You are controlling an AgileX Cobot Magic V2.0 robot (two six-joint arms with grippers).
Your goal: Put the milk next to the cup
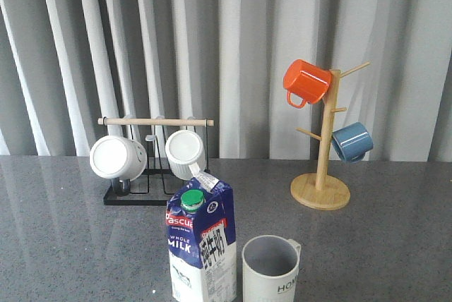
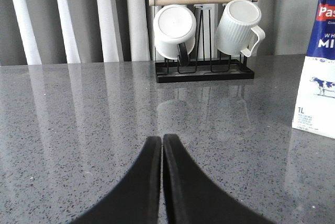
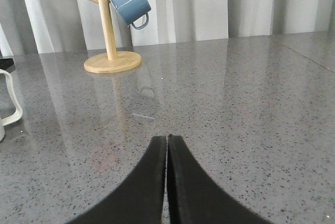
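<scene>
Front view: milk carton [image 1: 201, 245] upright at near desk [image 1: 70, 245] edge, 6 o'clock, green cap, print "Pascual WHOLE MILK". Cream cup [image 1: 271, 270] just beside it at 3 o'clock, lettering "HO…" partly cut off. Left wrist view: left pincer [image 2: 162, 145] clenched, holding nothing; carton side reads "1L". Right pincer [image 3: 167, 144] clenched, holding nothing.
</scene>
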